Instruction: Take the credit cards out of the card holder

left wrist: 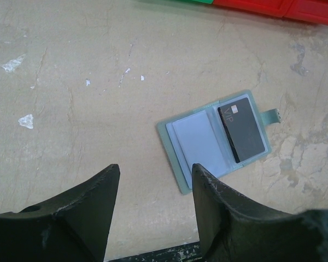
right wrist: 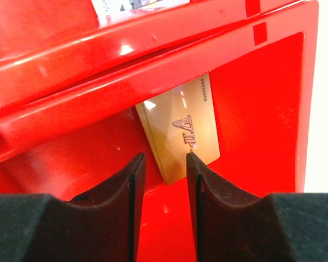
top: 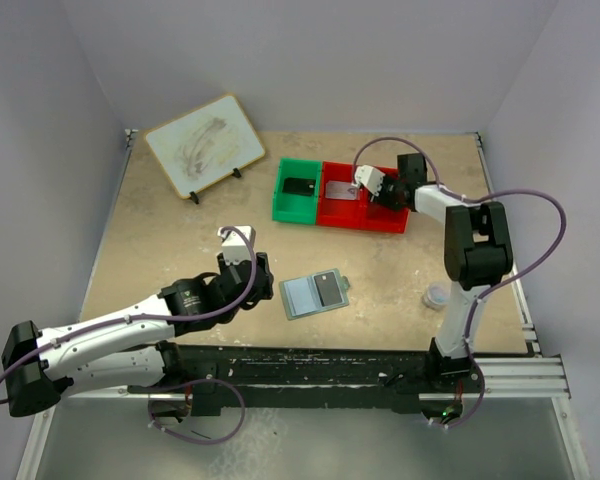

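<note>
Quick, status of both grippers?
Left gripper: open, empty, near the card holder.
Right gripper: open, jaws apart above the gold card lying in the red bin.

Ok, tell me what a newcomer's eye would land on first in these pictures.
The red bin and green bin at the back stand out most, with a gold VIP card in the red one just beyond the open right tool. Nearer the arms, the card holder lies open on the table, a dark card in one panel.
</note>
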Motion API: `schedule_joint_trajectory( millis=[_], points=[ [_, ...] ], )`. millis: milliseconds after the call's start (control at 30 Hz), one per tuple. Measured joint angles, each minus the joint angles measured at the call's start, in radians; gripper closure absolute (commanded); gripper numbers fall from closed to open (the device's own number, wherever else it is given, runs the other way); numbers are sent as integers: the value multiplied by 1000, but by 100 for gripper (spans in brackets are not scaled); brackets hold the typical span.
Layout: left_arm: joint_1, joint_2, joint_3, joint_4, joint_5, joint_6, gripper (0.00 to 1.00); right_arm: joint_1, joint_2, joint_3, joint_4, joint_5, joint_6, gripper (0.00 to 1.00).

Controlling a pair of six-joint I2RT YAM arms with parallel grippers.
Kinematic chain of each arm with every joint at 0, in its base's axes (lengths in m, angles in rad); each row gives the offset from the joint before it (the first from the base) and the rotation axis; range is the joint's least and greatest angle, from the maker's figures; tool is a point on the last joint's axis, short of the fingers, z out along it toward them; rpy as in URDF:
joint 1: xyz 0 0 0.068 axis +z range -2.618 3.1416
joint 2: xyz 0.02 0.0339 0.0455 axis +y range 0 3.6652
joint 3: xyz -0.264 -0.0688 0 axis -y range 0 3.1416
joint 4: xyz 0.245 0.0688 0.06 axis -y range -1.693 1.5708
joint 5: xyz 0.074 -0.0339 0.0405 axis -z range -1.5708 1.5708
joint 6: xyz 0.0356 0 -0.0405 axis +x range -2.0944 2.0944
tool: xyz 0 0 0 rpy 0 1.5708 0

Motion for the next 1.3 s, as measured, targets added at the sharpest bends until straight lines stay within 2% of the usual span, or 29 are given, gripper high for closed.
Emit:
schedule_joint_trajectory(
  millis=[233, 333, 467, 567, 633, 800, 900, 1033, 1300],
  points=[
    [0, 5, 0, 14, 20, -1, 46, 0, -118, 0, -47, -22, 129, 57],
    [0, 19, 0, 42, 43, -2, 46, 0, -242, -12, -2, -22, 299, 58],
    [2, 45, 0, 89, 65, 0, 44, 0, -445, -77, 74, -50, 626, 54],
    [25, 88, 0, 128, 75, 13, 43, 0, -584, -184, 96, -97, 914, 53],
    [83, 135, 0, 163, 105, 32, 42, 0, -653, -299, 117, -151, 1089, 53],
    [237, 266, -3, 309, 220, 92, 42, 29, -843, -706, 106, -254, 1432, 51],
    [245, 374, 11, 375, 292, 126, 42, 100, -1006, -832, 61, -263, 1562, 50],
    [246, 526, 75, 422, 377, 173, 42, 200, -1143, -884, 83, -290, 1679, 51],
    [251, 647, 129, 499, 491, 236, 43, 268, -1108, -1040, 161, -367, 1816, 47]
  ],
)
